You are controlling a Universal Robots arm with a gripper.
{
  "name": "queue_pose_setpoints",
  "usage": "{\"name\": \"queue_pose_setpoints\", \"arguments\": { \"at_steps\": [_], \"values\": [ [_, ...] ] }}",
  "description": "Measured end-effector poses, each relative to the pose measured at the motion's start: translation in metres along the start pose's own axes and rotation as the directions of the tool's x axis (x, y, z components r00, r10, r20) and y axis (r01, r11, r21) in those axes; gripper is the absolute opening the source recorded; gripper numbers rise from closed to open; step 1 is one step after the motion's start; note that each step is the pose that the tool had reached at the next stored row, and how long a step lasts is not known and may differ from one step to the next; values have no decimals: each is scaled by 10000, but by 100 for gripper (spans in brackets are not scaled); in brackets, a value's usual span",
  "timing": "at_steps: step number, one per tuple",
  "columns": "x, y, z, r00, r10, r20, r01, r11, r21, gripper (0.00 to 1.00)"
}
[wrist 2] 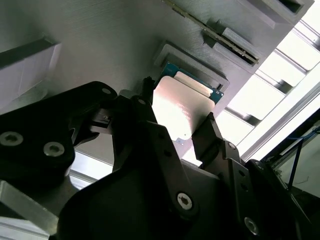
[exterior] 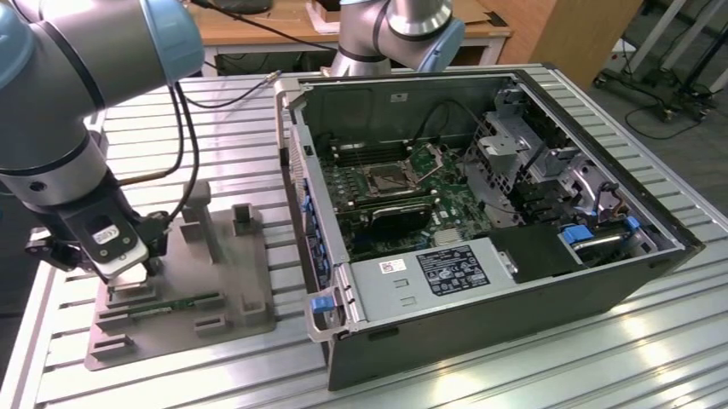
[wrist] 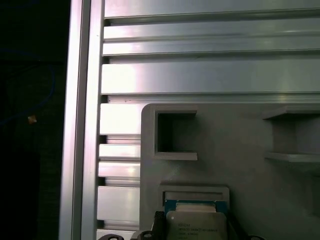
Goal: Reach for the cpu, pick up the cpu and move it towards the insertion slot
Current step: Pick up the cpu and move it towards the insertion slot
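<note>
The gripper [exterior: 128, 274] is lowered onto the grey fixture [exterior: 228, 281] at the exterior view's left. In the second wrist view it is seen closed on the cpu [wrist 2: 175, 107], the black fingers [wrist 2: 210, 135] pressed against two opposite edges of the chip. The cpu is seated in its shallow recess on the fixture, silvery top up, not yet lifted. The insertion slot [exterior: 384, 179] is found well apart, inside the opened computer case [exterior: 512, 290] on the ribbed metal table [exterior: 569, 375].
</note>
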State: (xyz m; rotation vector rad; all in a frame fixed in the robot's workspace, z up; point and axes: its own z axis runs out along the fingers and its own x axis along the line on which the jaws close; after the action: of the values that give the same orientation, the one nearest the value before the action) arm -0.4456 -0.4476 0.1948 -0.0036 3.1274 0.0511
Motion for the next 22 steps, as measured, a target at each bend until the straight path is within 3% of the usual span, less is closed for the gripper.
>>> {"name": "queue_pose_setpoints", "arguments": {
  "at_steps": [22],
  "values": [
    [-3,2,-63,10000,2,-26,-2,10000,-24,55]
  ]
}}
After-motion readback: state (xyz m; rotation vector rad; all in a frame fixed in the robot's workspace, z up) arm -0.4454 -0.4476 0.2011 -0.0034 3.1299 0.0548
